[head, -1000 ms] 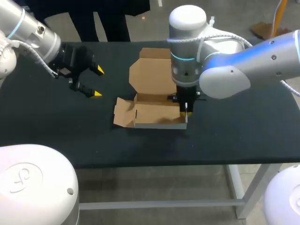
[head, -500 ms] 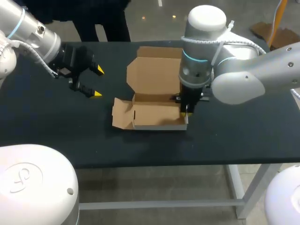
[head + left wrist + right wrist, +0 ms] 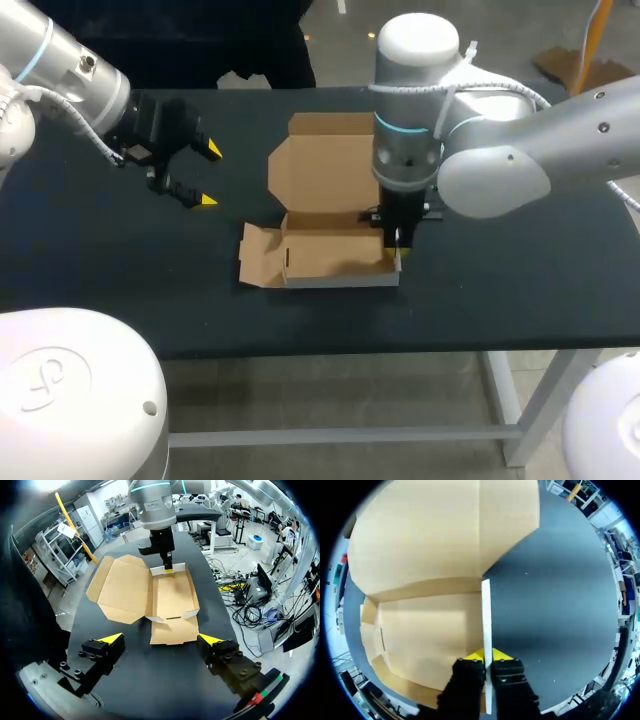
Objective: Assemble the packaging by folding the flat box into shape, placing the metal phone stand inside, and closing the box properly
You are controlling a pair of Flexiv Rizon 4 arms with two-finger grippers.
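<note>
The cardboard box (image 3: 335,262) lies in the middle of the table as a shallow tray. Its lid (image 3: 322,165) is folded back flat and a side flap (image 3: 258,256) is spread out at the left. My right gripper (image 3: 397,250) points straight down at the tray's right end, shut on the upright side wall (image 3: 486,615); the yellow tips (image 3: 486,655) pinch it from both sides. My left gripper (image 3: 208,175) hovers left of the box, open and holding nothing. In its wrist view, the box (image 3: 170,597) lies ahead of its spread fingers (image 3: 161,639). No metal phone stand shows in any view.
The black tabletop (image 3: 110,270) stretches bare to the left and right of the box. The table's front edge (image 3: 400,345) runs a short way in front of the tray. My right arm's white body (image 3: 490,175) hangs over the table's right half.
My right arm swung slightly right and then back, still holding the side wall, and the box shifted a little towards the front edge. The left arm has kept still.
</note>
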